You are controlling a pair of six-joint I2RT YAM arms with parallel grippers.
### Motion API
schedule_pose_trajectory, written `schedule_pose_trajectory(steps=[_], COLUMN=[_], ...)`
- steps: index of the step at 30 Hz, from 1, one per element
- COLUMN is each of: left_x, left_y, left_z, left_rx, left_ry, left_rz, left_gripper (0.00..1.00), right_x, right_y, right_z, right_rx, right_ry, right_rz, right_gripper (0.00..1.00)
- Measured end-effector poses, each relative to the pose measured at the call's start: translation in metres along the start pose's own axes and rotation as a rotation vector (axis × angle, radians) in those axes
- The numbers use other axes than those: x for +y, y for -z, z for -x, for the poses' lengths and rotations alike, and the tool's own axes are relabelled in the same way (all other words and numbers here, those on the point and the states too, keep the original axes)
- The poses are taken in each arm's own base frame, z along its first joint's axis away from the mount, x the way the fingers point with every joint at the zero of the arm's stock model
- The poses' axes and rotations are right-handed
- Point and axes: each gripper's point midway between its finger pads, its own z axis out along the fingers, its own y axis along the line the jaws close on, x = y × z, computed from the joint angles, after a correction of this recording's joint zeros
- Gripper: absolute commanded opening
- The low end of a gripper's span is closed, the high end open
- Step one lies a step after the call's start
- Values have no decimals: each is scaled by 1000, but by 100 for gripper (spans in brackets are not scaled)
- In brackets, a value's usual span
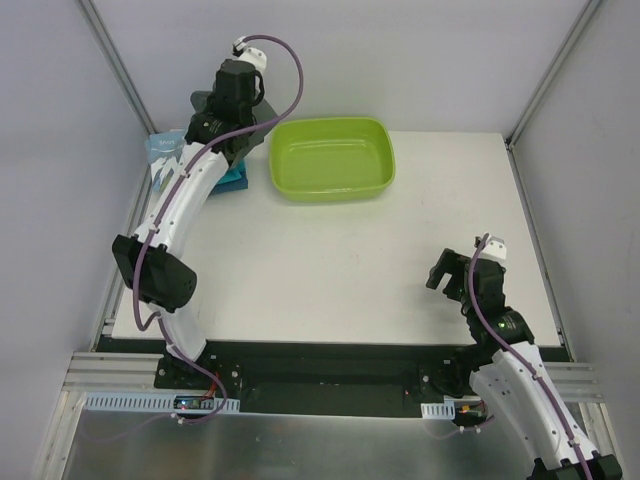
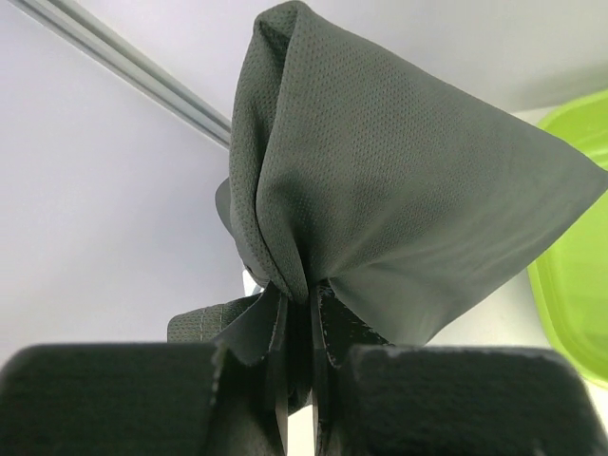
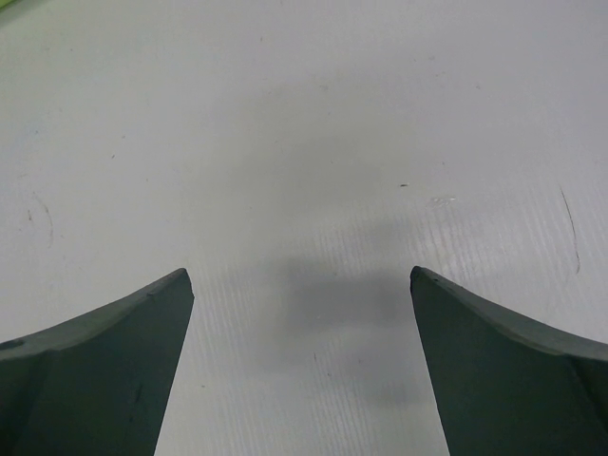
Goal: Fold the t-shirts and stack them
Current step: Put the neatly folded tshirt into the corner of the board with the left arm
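Observation:
My left gripper (image 2: 302,309) is shut on a bunched fold of the dark grey t-shirt (image 2: 380,161), which rises in a peak in front of the fingers. From above, that gripper (image 1: 238,122) hangs over the table's far left corner, with grey cloth (image 1: 204,101) showing beside it. Under the arm lie a light blue t-shirt (image 1: 164,152) with white letters and a teal t-shirt (image 1: 237,182), both partly hidden. My right gripper (image 1: 449,272) stands open at the near right. Only bare table shows between its fingers (image 3: 299,285).
A lime-green plastic tub (image 1: 332,158) stands at the back middle of the white table (image 1: 350,270), close to the right of the left gripper; its rim (image 2: 575,294) shows in the left wrist view. Frame posts rise at both back corners.

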Motion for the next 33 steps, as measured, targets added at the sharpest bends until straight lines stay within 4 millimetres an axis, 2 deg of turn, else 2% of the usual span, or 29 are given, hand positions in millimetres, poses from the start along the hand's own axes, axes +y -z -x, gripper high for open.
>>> schedule_pose_trajectory(steps=[3,9,16,20,23,27,33], left_x=[5,14,12,22,46,67,76], left_y=[-17,-59,-90,-101,-108,-114,-118], left_z=[8,9,-7,-23,-35,-58,-70], left_rx=[-3,17,59,100,129,178,207], left_ry=[-22,-41,-74,-80,-63,-56,-41], left_rz=[18,48,55,66,102,133,148], left_gripper=[0,0,0,0,0,0,0], right_x=[-1,-2,-3,-3,-3,-4,-4], right_y=[0,-2,-3,-4,-4,-4,-5], right_z=[0,-3,-6,-5,-6,-7,-8], right_rx=[2,17,29,29,30,37,40], right_ry=[4,12,17,17,18,20,23], right_rz=[-4,-13,-21,-21,-21,-24,-26], right_gripper=[100,99,100,100,100,99,99])
